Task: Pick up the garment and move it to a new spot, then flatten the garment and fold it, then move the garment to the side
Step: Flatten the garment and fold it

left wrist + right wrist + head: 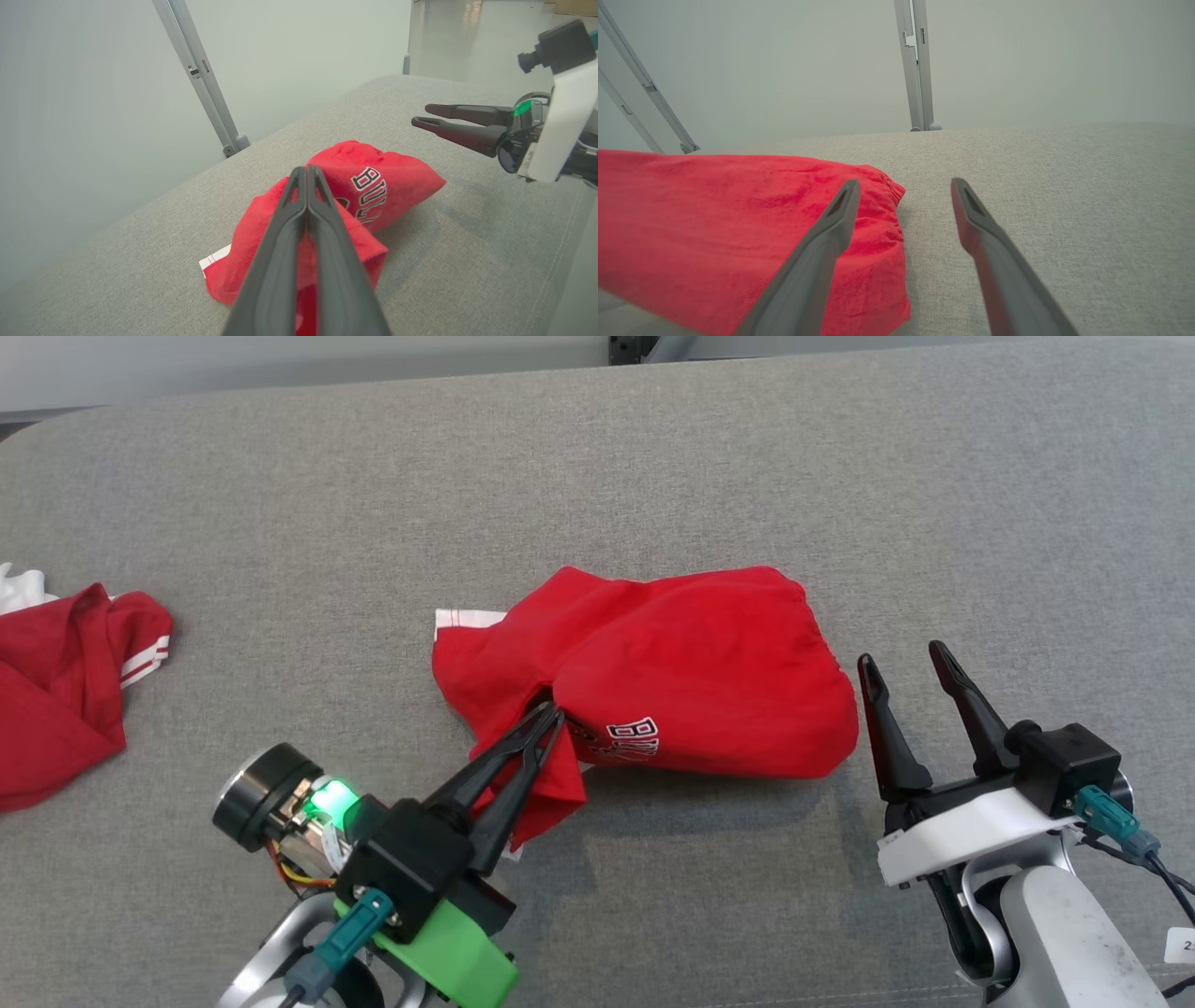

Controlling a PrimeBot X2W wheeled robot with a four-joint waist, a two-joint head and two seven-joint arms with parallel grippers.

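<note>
The likeliest trouble is a thin pinch. The left gripper (551,719) is clenched on a fold at the 7 o'clock edge of the garment (691,672), and the bite looks shallow (only a sliver of red shows between the fingers in the left wrist view). A quick lift could let the cloth slide out. Because the garment is bunched into a puffy heap, a single layer may also rise while the rest drags along the grey cushion (597,476), twisting it further before flattening. A wide sweep toward 9 o'clock could carry it onto the second red garment (56,681) lying there, well apart for now.

The left arm comes in from 7 o'clock, its fingers pressed together and pointing toward 1 o'clock into the fold. The right gripper (901,658) sits just beside the garment's 4 o'clock corner, its jaws spread and empty, its fingers aimed toward 11 o'clock and raised a little off the cushion.

The garment itself lies crumpled at the middle of the cushion, lettering facing the robot.
</note>
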